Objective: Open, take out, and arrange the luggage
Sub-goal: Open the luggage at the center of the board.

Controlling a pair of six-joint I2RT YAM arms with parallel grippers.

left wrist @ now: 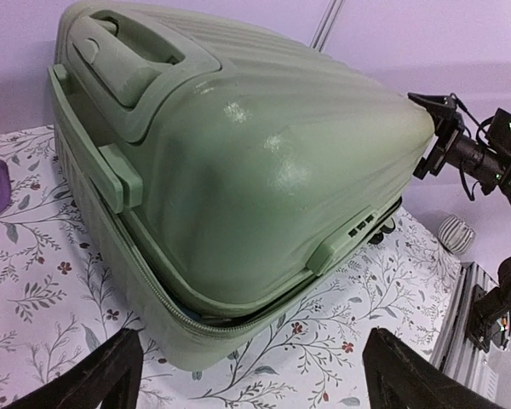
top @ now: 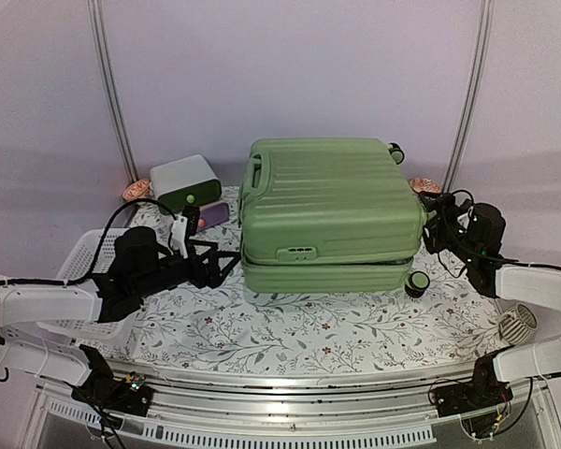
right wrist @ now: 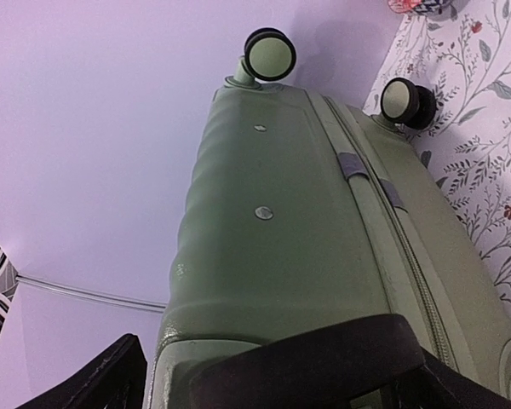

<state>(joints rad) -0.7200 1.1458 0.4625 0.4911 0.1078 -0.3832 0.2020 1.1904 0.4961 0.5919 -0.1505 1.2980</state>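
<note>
Floral counter is carrying the large light-green ribbed hard-shell suitcase centrally, long axis left-right. Left tool is gaping empty just left; right tool is meeting its right end, grip unclear.

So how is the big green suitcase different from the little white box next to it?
The suitcase is much bigger than the small box. The suitcase is light green all over; the box is white with a dark green front. The suitcase shell is ribbed; the box top looks smooth. The suitcase has black wheels; the box shows none. Both have rounded corners and sit on the flowery tablecloth.
</note>
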